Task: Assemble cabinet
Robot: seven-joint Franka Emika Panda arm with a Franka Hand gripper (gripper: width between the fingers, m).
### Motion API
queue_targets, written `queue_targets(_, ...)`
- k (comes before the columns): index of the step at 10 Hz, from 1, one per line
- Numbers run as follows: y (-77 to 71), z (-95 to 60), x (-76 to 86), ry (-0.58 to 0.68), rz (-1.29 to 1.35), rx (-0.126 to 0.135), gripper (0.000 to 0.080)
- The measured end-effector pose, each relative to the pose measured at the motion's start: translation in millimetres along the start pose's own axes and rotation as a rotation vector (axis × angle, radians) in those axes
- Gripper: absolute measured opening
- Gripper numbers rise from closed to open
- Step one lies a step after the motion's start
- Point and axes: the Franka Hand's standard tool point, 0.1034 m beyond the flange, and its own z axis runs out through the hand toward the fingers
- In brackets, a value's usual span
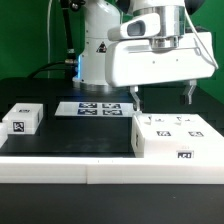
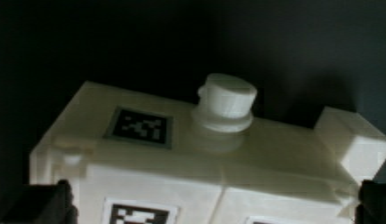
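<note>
The cabinet (image 1: 172, 138), a large white box with black-and-white tags, lies on the black table at the exterior view's right. My gripper (image 1: 162, 97) hangs just above it, open and empty, with its dark fingertips (image 1: 137, 101) spread over the box's top. In the wrist view the cabinet (image 2: 190, 160) fills the lower part of the picture, with a tag on its face and a short white round peg (image 2: 225, 103) standing up from it. The gripper (image 2: 211, 205) is above the box, touching nothing.
A small white tagged block (image 1: 22, 119) sits at the exterior view's left. The marker board (image 1: 90, 108) lies flat at the table's back middle. The robot base (image 1: 95, 50) stands behind it. A white ledge (image 1: 60, 165) runs along the front edge.
</note>
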Motion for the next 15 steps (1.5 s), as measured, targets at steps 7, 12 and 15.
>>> queue_targets(7, -13.7, 12.1, -13.6, -0.010, 0.417, 0.025, 0.0797)
queue_targets(12, -39.9, 26.6, -26.3, -0.018, 0.355, 0.016, 0.0797)
queue_targets(15, -16.3, 39.4, -32.4, -0.018, 0.334, -0.002, 0.0797)
